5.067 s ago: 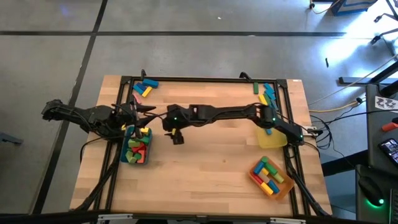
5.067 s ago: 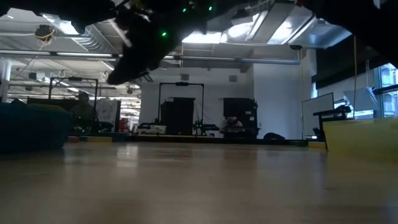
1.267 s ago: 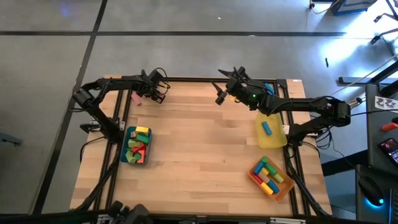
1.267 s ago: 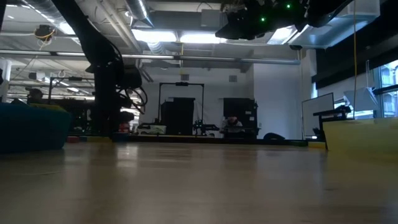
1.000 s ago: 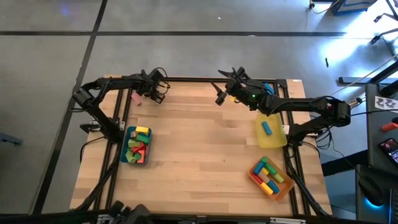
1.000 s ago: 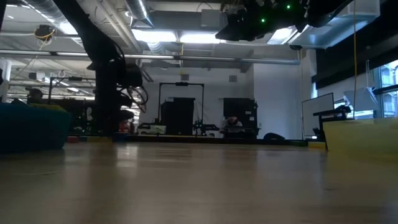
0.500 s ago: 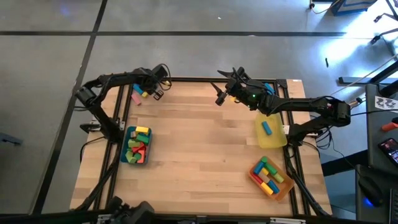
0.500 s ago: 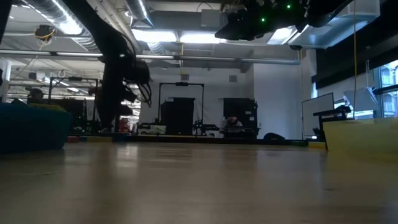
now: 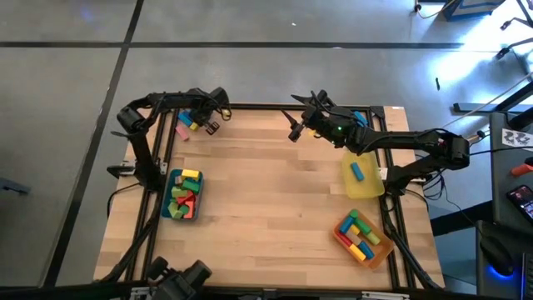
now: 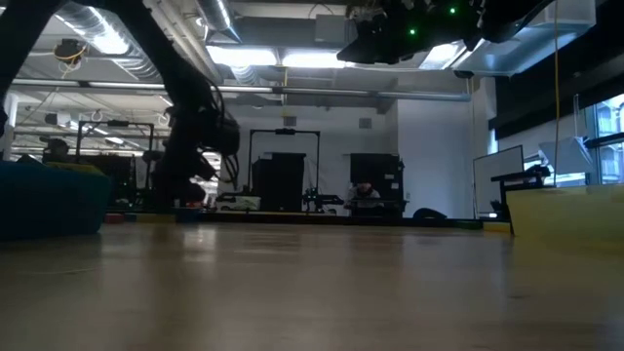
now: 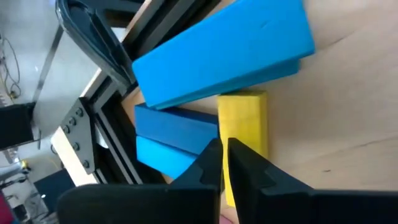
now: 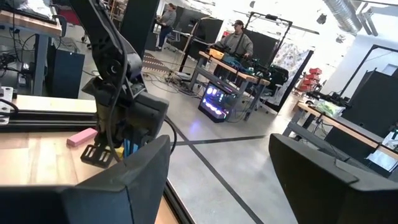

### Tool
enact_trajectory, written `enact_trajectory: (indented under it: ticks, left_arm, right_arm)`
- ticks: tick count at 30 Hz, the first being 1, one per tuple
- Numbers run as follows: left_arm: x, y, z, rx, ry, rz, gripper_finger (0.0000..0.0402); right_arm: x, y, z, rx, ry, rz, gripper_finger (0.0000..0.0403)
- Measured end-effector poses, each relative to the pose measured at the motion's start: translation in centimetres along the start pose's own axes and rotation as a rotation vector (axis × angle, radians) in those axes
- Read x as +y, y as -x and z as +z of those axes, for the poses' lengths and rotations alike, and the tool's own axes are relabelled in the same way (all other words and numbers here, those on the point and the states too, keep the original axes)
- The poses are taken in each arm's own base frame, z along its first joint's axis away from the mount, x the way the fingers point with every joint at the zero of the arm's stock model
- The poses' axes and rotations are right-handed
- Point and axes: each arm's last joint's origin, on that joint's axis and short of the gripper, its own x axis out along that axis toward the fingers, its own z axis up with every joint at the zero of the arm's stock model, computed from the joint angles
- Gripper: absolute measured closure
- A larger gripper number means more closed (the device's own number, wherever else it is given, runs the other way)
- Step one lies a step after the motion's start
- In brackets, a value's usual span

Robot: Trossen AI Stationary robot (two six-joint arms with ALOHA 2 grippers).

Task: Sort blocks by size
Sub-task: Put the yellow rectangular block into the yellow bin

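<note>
Several blocks lie in the table's far left corner: a yellow block point(image 11: 244, 121), a big blue bar point(image 11: 224, 53) lying across it, a second blue block point(image 11: 171, 134), and a pink one point(image 9: 183, 132) beside them. My left gripper point(image 9: 210, 125) is shut, its fingertips point(image 11: 211, 163) right over the yellow block. More blocks point(image 9: 358, 127) lie in the far right corner. My right gripper point(image 9: 294, 133) hangs open above the far middle of the table with nothing between its fingers. My left gripper has its shut fingertips at the near end of the yellow block point(image 11: 231, 149), coming from above. Nothing shows between the fingers. Whether they touch the block, I cannot tell.
A teal tray point(image 9: 170, 208) with several blocks stands at the left. A yellow tray point(image 9: 366, 188) with one blue block point(image 9: 357, 171) sits at the right, and an orange tray point(image 9: 343, 242) with several blocks at the near right. Black frame rails point(image 9: 158, 150) border the table.
My left arm has swung its elbow toward the far edge. Its gripper has moved over to the blocks in the far left corner and come down, so a yellow and a blue block now show beside it. My right arm has moved up and toward the far edge.
</note>
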Motion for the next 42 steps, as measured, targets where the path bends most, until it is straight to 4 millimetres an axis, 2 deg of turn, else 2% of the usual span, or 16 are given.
enact_trajectory:
  ticks: [9, 14, 21, 32, 36, 42]
  left_arm:
    - [-0.8, -0.1, -0.5, 0.002, -0.066, -0.056, 0.0396]
    - [-2.7, 1.0, -0.5, -0.041, -0.156, -0.08, 0.0396]
    - [-6.5, 3.9, -1.4, -0.124, -0.275, -0.115, 0.0396]
    - [-11.6, 9.5, -4.8, -0.251, -0.459, -0.298, 0.0396]
    - [-11.4, 11.7, -5.9, -0.329, -0.476, -0.315, 0.0396]
    - [-9.4, 14.1, -7.2, -0.419, -0.417, -0.348, 0.0395]
  right_arm:
    - [0.0, 0.0, 0.0, 0.0, 0.0, 0.0, 0.0127]
    - [0.0, 0.0, 0.0, 0.0, 0.0, 0.0, 0.0127]
    - [0.1, 0.0, -0.1, 0.014, 0.006, 0.005, 0.0127]
    - [0.1, 0.0, -0.2, 0.02, 0.008, 0.008, 0.0127]
    - [0.1, 0.0, -0.2, 0.021, 0.008, 0.008, 0.0127]
    - [0.1, 0.0, -0.2, 0.022, 0.008, 0.008, 0.0127]
